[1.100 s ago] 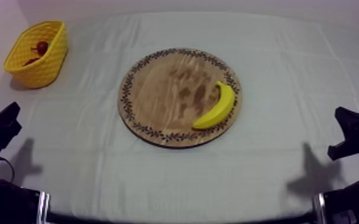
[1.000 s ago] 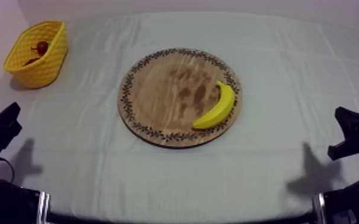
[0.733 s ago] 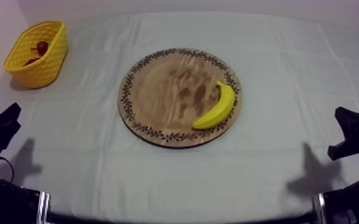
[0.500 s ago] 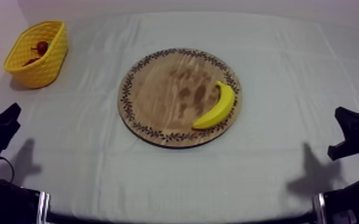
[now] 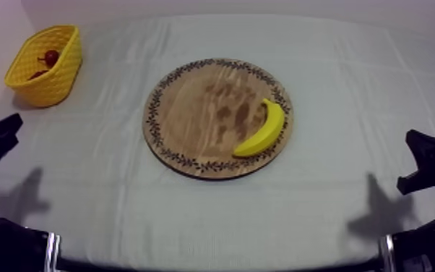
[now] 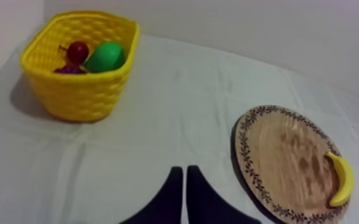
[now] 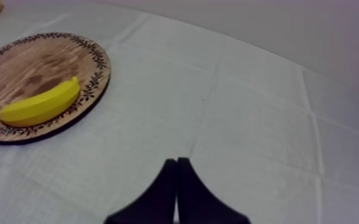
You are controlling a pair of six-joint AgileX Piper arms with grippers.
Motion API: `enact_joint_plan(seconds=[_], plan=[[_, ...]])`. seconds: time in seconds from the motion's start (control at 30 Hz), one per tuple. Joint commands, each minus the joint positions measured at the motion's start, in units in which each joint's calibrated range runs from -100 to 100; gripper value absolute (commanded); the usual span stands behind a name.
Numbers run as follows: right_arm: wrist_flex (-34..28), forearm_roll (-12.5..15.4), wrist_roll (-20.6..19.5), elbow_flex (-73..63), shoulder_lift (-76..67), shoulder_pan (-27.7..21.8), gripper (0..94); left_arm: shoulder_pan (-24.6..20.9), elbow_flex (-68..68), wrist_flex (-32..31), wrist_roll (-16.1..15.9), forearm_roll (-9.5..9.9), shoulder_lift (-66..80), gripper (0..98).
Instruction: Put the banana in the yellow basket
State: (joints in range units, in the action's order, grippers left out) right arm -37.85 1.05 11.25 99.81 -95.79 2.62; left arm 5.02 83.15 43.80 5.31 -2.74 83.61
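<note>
The yellow banana (image 5: pixel 264 129) lies on the right part of the round wooden board (image 5: pixel 199 108), curved along its patterned rim. The yellow basket (image 5: pixel 45 69) stands at the far left corner of the table. My left gripper (image 5: pixel 9 124) sits low at the left edge, well short of the basket, its fingers together as a narrow wedge (image 6: pixel 183 174). From that wrist I see the basket (image 6: pixel 80 83), the board (image 6: pixel 280 155) and the banana (image 6: pixel 342 186). My right gripper (image 5: pixel 417 145) rests low at the right; its fingers (image 7: pixel 176 164) are shut on nothing, with the banana (image 7: pixel 39 104) off beside them.
In the basket lie a small red fruit (image 6: pixel 78 50), a green pear (image 6: pixel 105 56) and a bit of purple grapes (image 6: pixel 68 70). Bare cloth (image 5: pixel 213 210) spreads round the board on all sides.
My left arm has shifted a little toward the far side of the table in the top view. The banana, board, basket and right arm have stayed where they were.
</note>
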Motion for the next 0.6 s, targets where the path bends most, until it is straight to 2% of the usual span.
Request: enact_joint_plan(seconds=[0.0, 0.2, 0.57], plan=[[0.0, 0.0, 0.0, 0.0, 0.0, 0.0, 0.2, 0.4, -9.2, 2.7, -1.7, -0.14, -7.9, 0.0], [0.0, 0.0, 0.0, 0.0, 0.0, 0.0, 0.2, 3.2, -24.2, 8.9, -4.0, -0.12, -21.7, 0.0], [0.0, 0.0, 0.0, 0.0, 0.0, 0.0, 0.2, 10.0, -45.5, 20.5, -2.5, 0.77, -46.7, 0.0]])
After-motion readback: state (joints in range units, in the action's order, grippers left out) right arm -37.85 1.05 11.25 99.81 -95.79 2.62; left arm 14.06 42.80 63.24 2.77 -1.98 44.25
